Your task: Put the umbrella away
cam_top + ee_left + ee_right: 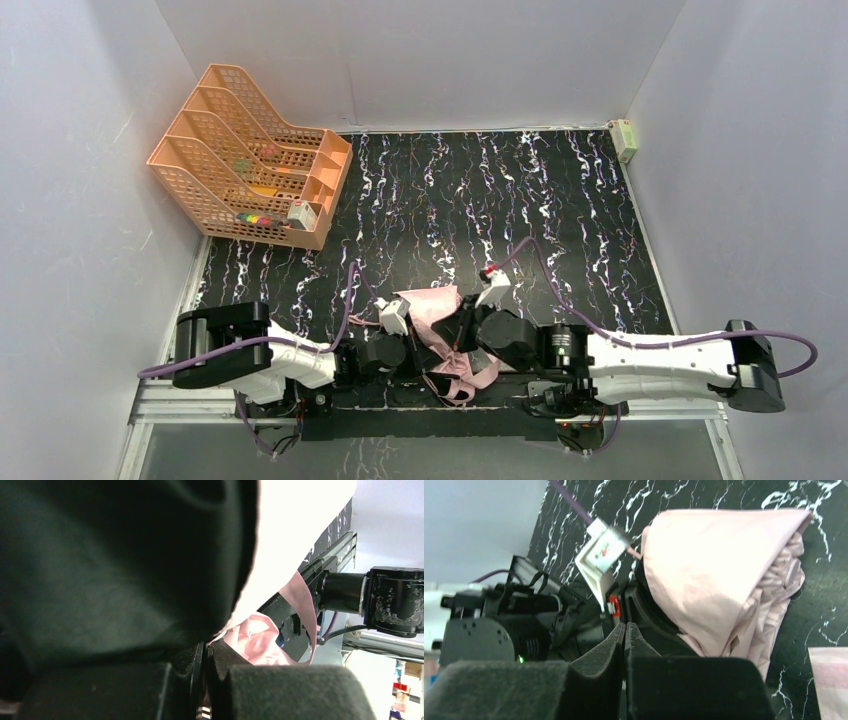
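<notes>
The umbrella (437,318) lies crumpled between the two arms near the table's front edge, pale pink outside and black inside. My left gripper (418,338) is shut, and the pink edge of the fabric runs down into its fingertips (220,647). The black underside (115,565) hangs over that gripper and fills most of the left wrist view. My right gripper (625,626) is shut with its pads touching and nothing visible between them. The bunched pink canopy (724,575) sits just beside it. The handle and shaft are hidden.
An orange slotted file rack (250,160) stands at the back left. A small pale box (625,140) sits in the far right corner. A flat pale pink piece (830,680) lies on the black marbled table (560,220) beside the canopy.
</notes>
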Tool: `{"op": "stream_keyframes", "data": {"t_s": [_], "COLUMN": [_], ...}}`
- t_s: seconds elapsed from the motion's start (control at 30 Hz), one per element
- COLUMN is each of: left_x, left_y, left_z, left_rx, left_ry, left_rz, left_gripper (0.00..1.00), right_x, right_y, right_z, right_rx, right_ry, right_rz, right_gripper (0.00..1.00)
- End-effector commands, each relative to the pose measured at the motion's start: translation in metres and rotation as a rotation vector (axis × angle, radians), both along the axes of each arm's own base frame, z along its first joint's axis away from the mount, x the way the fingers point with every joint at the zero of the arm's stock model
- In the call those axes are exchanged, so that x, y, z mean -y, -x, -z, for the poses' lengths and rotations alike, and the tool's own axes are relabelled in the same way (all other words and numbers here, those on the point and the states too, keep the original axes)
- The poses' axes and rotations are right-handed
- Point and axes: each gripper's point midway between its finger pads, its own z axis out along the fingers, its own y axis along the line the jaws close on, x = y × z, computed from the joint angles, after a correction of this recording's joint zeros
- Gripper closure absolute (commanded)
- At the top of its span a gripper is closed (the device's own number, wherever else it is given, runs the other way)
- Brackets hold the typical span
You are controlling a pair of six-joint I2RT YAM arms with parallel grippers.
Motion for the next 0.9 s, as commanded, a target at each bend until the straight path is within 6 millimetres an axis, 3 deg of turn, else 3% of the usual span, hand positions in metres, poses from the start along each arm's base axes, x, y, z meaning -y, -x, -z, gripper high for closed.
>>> {"op": "stream_keyframes", "data": {"t_s": [0.0,0.27,0.37,0.87], "left_x": [-0.014,-0.01,-0.011,0.003], "left_y": [0.002,0.003,0.003,0.008], "left_z": [0.013,0.014,0.013,0.004], "left_rx": [-0.016,-0.015,-0.011,0.025], "left_ry": [-0.033,-0.041,-0.038,-0.035], "left_rz": [-0.034,-0.016,-0.015,0.06], "left_gripper": [1.0,1.0,1.0,1.0], "right_x": [-0.006,-0.037,-0.043,0.01], "right_y": [-0.024,-0.025,-0.022,-0.032], "right_z": [-0.004,0.023,0.043,0.119], "right_rx": [-0.008,-0.095,-0.148,-0.311], "right_ry": [0.078,0.03,0.058,0.243], "right_rz": [0.086,-0.127,-0.171,-0.029], "right_gripper": [0.89,0.87,0.87,0.85]}}
